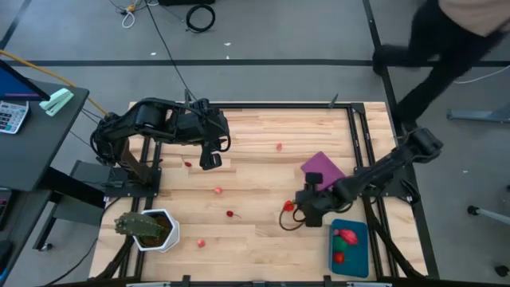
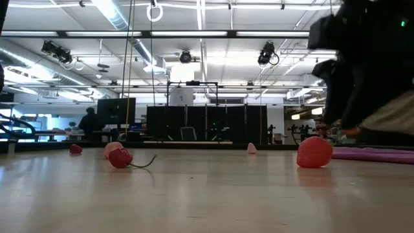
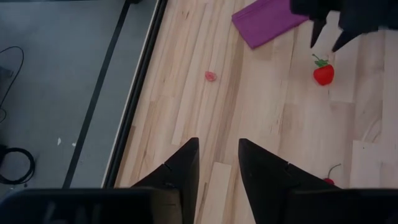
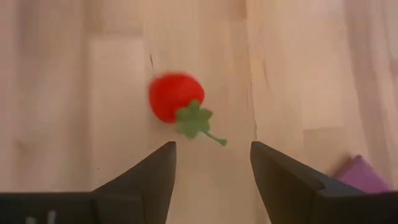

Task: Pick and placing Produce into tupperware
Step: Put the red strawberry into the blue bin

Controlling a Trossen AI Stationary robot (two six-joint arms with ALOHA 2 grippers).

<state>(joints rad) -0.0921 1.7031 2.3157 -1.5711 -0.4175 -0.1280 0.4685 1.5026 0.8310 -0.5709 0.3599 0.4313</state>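
A red strawberry (image 4: 174,96) with a green leaf cap lies on the wooden table, just ahead of my right gripper (image 4: 212,149). That gripper is open, slants down and touches nothing. The high view shows the same strawberry (image 1: 288,206) beside the right gripper (image 1: 293,214), right of centre. The teal tupperware (image 1: 349,247) stands at the near right corner with red, pink and green pieces in it. More small produce (image 1: 217,190) lies scattered over the table. My left gripper (image 3: 216,146) hangs only slightly open, well above the far left part of the table.
A purple sheet (image 1: 323,169) lies just beyond the right gripper. A cactus in a white pot (image 1: 151,229) stands at the near left. A cherry with a stem (image 2: 120,158) lies mid-table. A person stands beyond the far right corner (image 1: 446,48).
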